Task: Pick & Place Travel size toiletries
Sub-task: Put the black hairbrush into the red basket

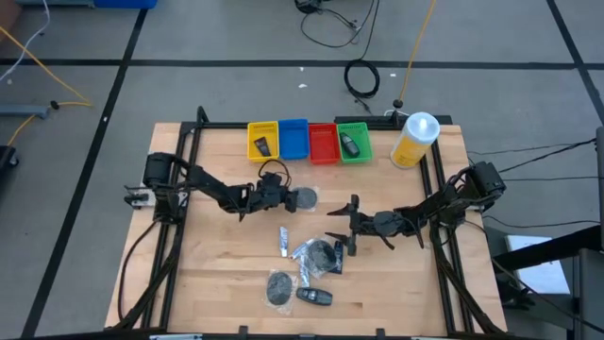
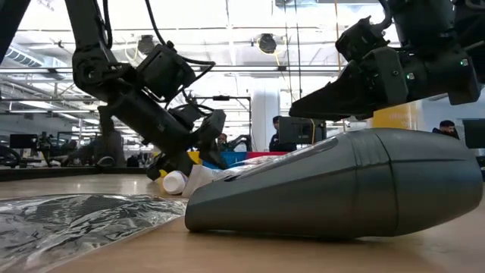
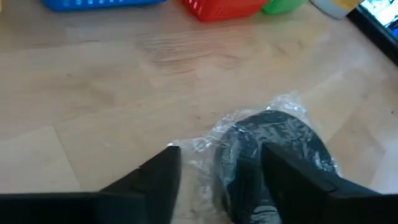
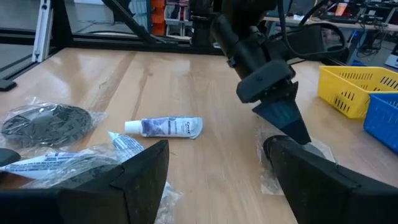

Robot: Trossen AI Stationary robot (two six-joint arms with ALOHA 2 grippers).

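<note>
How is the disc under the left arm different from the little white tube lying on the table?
The wrapped disc is round, flat and dark; the tube is long, slim and white with a purple label. The disc sits in crinkly clear wrap between the left gripper fingers; the tube lies bare and untouched. Both rest on the wooden table.

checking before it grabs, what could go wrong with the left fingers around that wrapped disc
1. The left gripper straddles the clear-wrapped grey disc off-centre; its fingers may pinch only loose wrap and let it slip.
2. The blue tray and red tray lie just beyond, so a push could slide the disc toward them.
3. The right gripper hovers open near the toothpaste tube, close enough to crowd the left arm.
</note>
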